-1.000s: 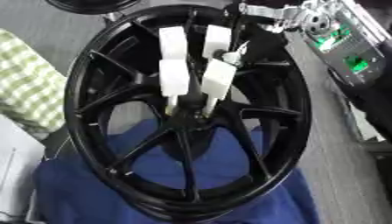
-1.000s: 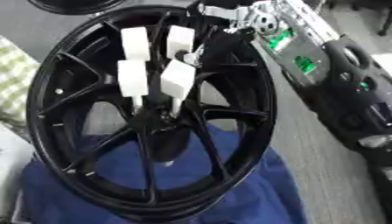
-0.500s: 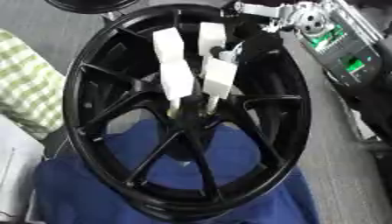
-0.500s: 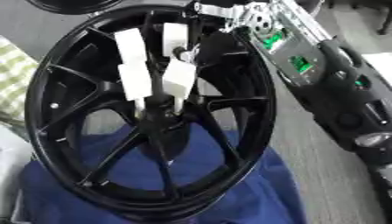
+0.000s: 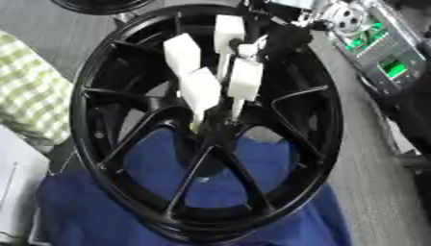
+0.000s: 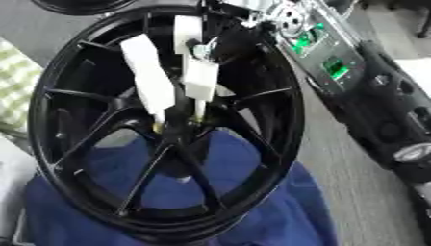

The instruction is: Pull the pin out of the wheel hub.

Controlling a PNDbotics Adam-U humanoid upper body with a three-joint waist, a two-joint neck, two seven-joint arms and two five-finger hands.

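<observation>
A black spoked wheel hub [image 5: 118, 72] lies tilted on a blue cloth [image 5: 93, 211]. My right hand [image 5: 240, 79] reaches in from the upper right, its black wrist over the rim's far side. Its dark fingers [image 5: 200, 91] point down among white-capped pins standing in the hub. They are at the white block head of the far right pin. The pin's white head shows plainly. My left hand is out of sight.
My right arm [image 6: 324, 53], silver with green lights, runs along the right side above grey floor. A green-checked cloth [image 5: 30, 96] lies left of the wheel, a white sheet [image 5: 17, 178] at lower left. Another black rim [image 5: 101, 4] shows at the top edge.
The whole picture has hardly shifted, so the camera stayed still. My right hand stays at the far right pin's head.
</observation>
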